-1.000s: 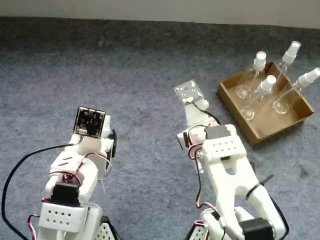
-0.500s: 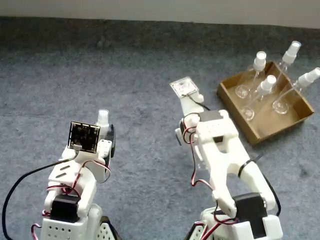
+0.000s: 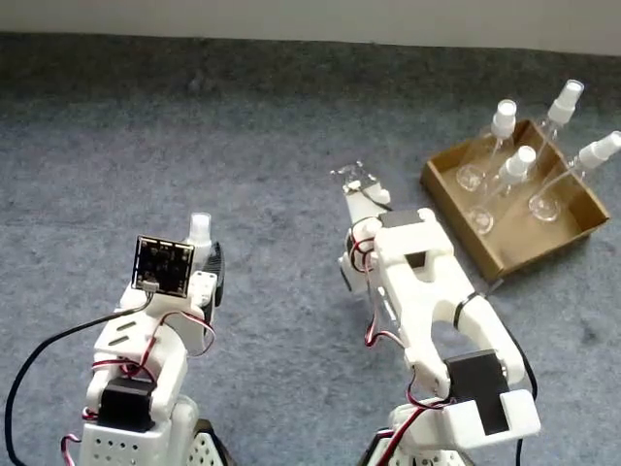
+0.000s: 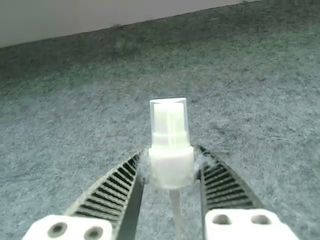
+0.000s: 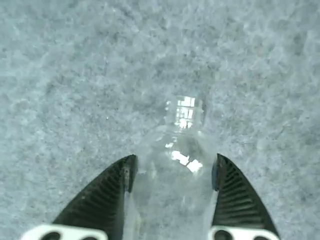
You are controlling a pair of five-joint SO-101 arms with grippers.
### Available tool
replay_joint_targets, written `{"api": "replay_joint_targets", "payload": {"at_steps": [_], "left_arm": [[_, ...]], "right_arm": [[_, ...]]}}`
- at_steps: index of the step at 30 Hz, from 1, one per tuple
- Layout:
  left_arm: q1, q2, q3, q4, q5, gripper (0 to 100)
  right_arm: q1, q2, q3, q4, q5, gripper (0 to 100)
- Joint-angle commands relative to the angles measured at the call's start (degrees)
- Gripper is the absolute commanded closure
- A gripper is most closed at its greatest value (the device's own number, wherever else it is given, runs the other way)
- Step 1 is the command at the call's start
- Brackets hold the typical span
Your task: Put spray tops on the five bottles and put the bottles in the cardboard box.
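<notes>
My left pincer sits over the near left of the grey bench. It pinches one white spray top by its collar. The nozzle end points away from me towards the far side, and the thin dip tube hangs down between my fingers. From the high view, that spray top pokes out just past my left wrist camera.

To the right of it, near the middle of the bench, my right pincer is open around one clear bottle. Both fingers stand open on either side of its shoulders, and its open neck carries no top and points away from me. My two pincers stay well apart, so the spray top and the bottle do not touch.

Further right, at the far right of the bench, lies one cardboard box, set at an angle to the edge. Four capped bottles rest in it, leaning with their bases down inside and their necks towards the far rim: the first, the second, the third and the fourth. Each wears a white spray top. That makes five bottles in all, one between my open right fingers and four in the box.
</notes>
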Motion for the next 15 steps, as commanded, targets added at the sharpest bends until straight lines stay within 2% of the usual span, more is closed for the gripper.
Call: {"api": "replay_joint_targets", "payload": {"at_steps": [1,6,15], "left_arm": [[-0.6,-0.5,-0.4,-0.9,0.7,96],[-0.6,-0.5,-0.4,-0.9,0.7,96],[-0.6,-0.5,-0.4,-0.9,0.7,96]], "right_arm": [[-0.4,-0.4,-2.8,0.4,0.4,76.2],[-0.5,-0.4,-4.0,0.9,0.4,75.6],[-0.5,0.1,-11.1,7.7,0.4,75.4]]}}
